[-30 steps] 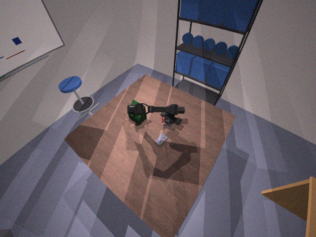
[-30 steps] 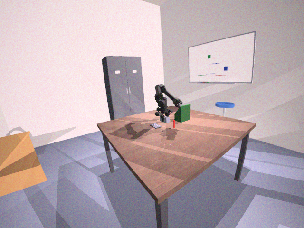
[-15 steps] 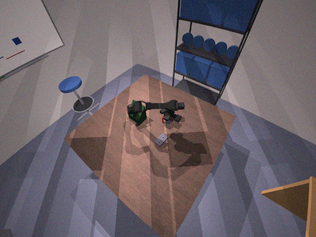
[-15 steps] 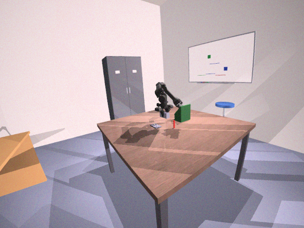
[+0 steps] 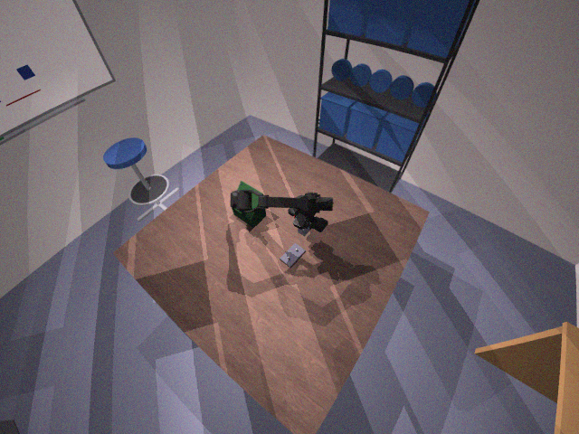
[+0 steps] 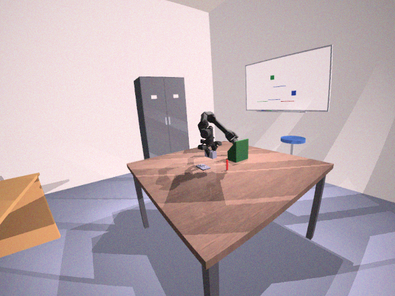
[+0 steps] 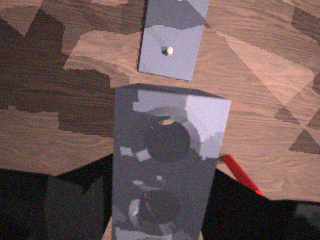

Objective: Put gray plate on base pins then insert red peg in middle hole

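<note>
1 gripper [image 5: 304,229] [image 6: 210,152] [image 7: 160,157], part-open, grips the gray plate [image 6: 210,155] [image 7: 167,165] above the table [image 5: 266,322] [image 6: 203,203], inward from its edges; the base [image 5: 292,255] [image 6: 203,166] [image 7: 172,42] and upright red peg [image 6: 227,164] [image 7: 242,175] stand nearby.

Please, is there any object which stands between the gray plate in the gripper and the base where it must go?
Nothing visible stands between the gray plate and the base. The red peg stands upright to one side, not in the gap.
</note>
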### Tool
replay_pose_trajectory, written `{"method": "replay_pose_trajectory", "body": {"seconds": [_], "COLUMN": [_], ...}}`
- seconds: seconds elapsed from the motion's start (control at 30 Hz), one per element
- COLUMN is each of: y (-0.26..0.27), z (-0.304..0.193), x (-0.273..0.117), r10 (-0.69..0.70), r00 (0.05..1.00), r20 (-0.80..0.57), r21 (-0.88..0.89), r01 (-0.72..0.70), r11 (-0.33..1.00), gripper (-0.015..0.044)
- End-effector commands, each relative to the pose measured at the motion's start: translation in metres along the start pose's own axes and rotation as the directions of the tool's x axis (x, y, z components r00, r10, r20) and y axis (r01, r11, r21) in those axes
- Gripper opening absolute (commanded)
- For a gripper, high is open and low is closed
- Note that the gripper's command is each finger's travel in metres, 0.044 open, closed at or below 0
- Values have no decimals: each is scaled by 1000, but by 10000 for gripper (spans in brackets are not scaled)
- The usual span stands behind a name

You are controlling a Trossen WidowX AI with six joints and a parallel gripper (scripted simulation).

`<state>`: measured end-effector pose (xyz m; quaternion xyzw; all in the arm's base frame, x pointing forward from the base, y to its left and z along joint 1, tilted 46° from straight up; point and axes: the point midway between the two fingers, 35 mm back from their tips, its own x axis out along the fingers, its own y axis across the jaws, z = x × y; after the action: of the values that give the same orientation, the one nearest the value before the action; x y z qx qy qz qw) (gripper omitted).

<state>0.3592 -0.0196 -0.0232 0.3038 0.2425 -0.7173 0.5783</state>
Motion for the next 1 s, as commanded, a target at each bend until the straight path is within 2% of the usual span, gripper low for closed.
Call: {"method": "replay_pose_trajectory", "body": {"seconds": [0.0,0.97], "y": [1,2], "z": [10,91], "x": [5,47], "r10": [5,5], "r00": [1000,1000], "r20": [1,13], "r21": [0,54], "r01": [-5,-6], "r11": [1000,999], "gripper": [0,0]}}
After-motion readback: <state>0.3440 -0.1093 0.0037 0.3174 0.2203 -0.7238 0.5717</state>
